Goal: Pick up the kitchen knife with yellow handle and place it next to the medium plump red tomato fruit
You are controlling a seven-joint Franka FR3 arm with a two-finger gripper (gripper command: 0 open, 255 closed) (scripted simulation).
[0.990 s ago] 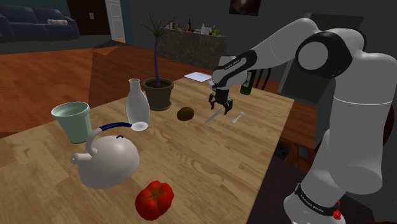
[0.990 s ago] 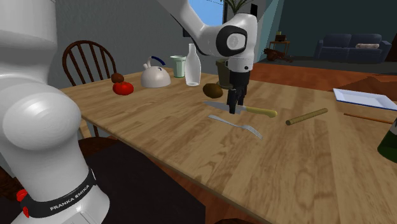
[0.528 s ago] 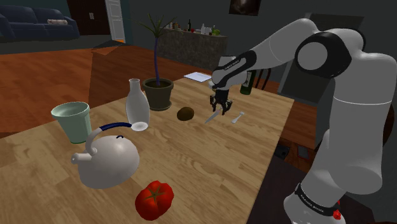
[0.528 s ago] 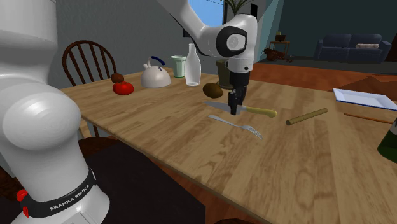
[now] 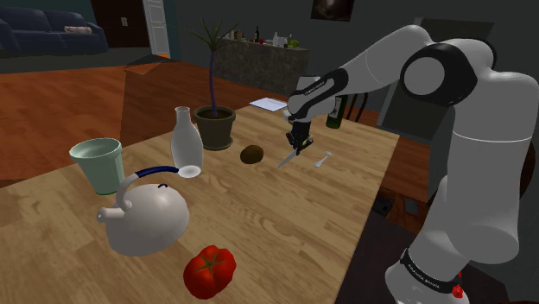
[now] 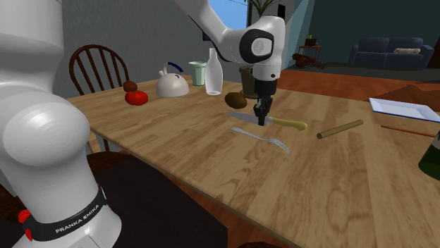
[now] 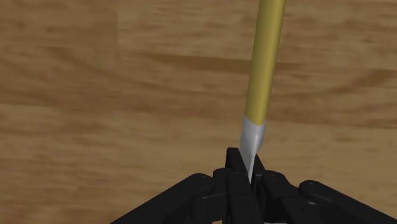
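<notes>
Fingers (image 7: 234, 170) now clamped on knife (image 7: 266, 63) blade beside yellow handle, half a second ago still spread astride it, knife flat on worktop (image 7: 95, 95)

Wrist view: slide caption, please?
Claw shut on the knife at the blade, beside its yellow handle, wooden table beneath.

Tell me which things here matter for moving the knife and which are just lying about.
Job: kitchen knife, red tomato, gripper clasping its blade.
Lying about: fork, kettle, white bottle, green cup, brown fruit, potted plant.
</notes>
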